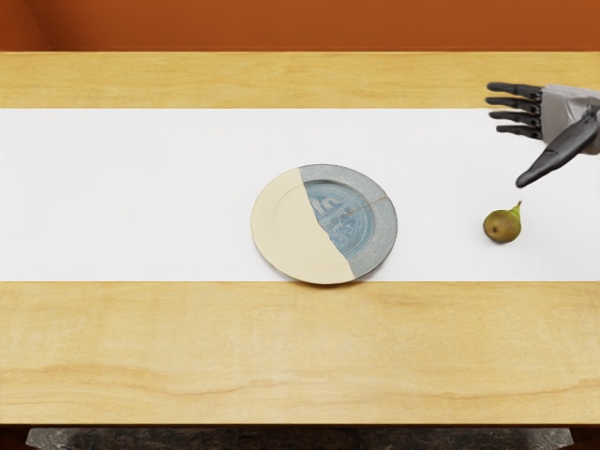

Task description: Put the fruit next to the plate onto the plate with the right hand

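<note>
While right fingers (516,90) splay, the pear (502,225) lies apart below.

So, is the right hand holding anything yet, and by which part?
Nothing is held. The right hand hovers open, fingers spread, apart from the pear, which lies right of the plate.

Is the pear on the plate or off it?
Off. The pear lies on the white cloth to the right of the plate, not touching it; the plate holds nothing.
</note>
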